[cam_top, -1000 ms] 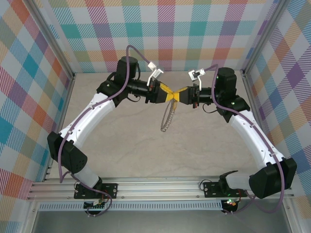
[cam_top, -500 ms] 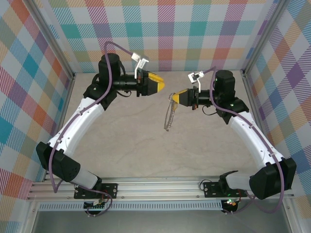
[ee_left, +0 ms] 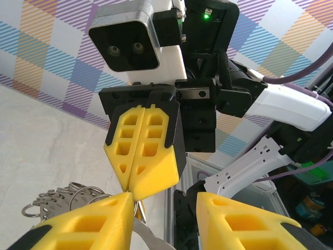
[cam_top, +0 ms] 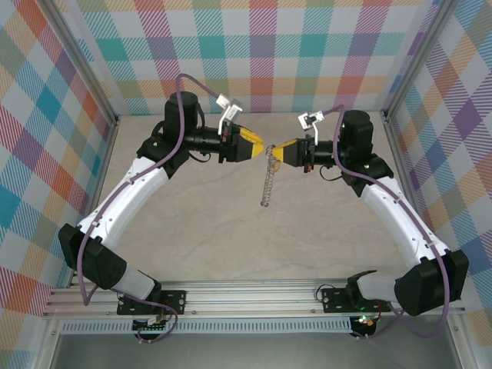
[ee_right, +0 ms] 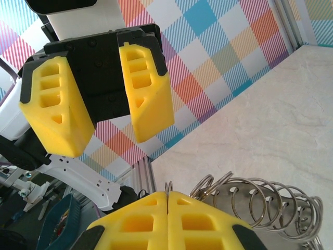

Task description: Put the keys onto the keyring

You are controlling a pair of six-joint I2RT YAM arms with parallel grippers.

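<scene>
1. Near edge: both arm bases are bolted along the near edge of the worktop (cam_top: 215, 231). The arms curve away toward its far edge and meet there, tip to tip, midway between the left and right edges.

2. Keyring (cam_top: 266, 181): a silvery coil of thin loops, hanging from the tip of the right pincer over the far middle of the worktop. I cannot tell whether its lower end touches the surface. The right wrist view shows the loops (ee_right: 260, 205) fanned out just beside that pincer's fingers. The left wrist view shows them (ee_left: 67, 195) low at the left.

3. Right pincer (cam_top: 277, 147): yellow fingers pressed together and clamped on the top of the keyring. The seam between them shows no gap (ee_right: 167, 205) (ee_left: 133, 190).

4. Left pincer (cam_top: 260, 145): fingers apart with a clear gap between them and nothing in it (ee_right: 106, 143) (ee_left: 165, 197). It faces the right pincer, tips nearly meeting.

5. Far side: checked wall (cam_top: 254, 54) behind both pincers.
</scene>
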